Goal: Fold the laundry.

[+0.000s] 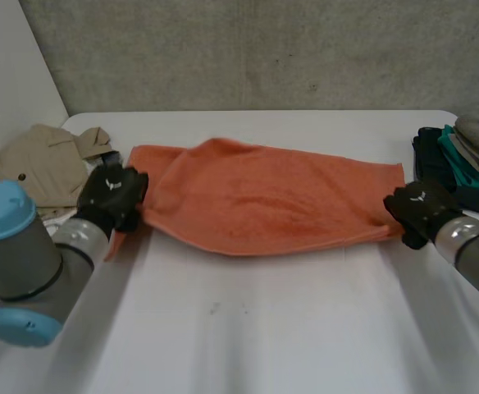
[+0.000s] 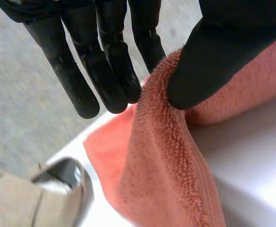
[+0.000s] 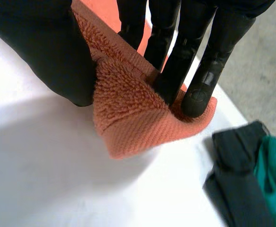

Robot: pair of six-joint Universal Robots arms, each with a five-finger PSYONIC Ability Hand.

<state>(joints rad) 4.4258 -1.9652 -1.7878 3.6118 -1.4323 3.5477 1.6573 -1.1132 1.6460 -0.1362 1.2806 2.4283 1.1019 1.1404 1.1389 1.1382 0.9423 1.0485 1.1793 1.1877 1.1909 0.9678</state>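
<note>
An orange towel (image 1: 264, 201) lies stretched across the middle of the white table (image 1: 248, 328), folded lengthwise. My left hand (image 1: 113, 195) pinches the towel's left end, where the terry edge (image 2: 166, 156) runs up between thumb and fingers (image 2: 107, 71). My right hand (image 1: 417, 210) pinches the right end, and the corner (image 3: 138, 118) is held between thumb and fingers (image 3: 194, 80), lifted slightly off the table. The towel sags a little between the two hands.
A beige garment (image 1: 43, 160) lies at the table's left rear, close behind my left hand. A stack of dark and teal clothes (image 1: 461, 160) sits at the right edge, just beyond my right hand. The same stack (image 3: 246, 179) lies near the towel corner.
</note>
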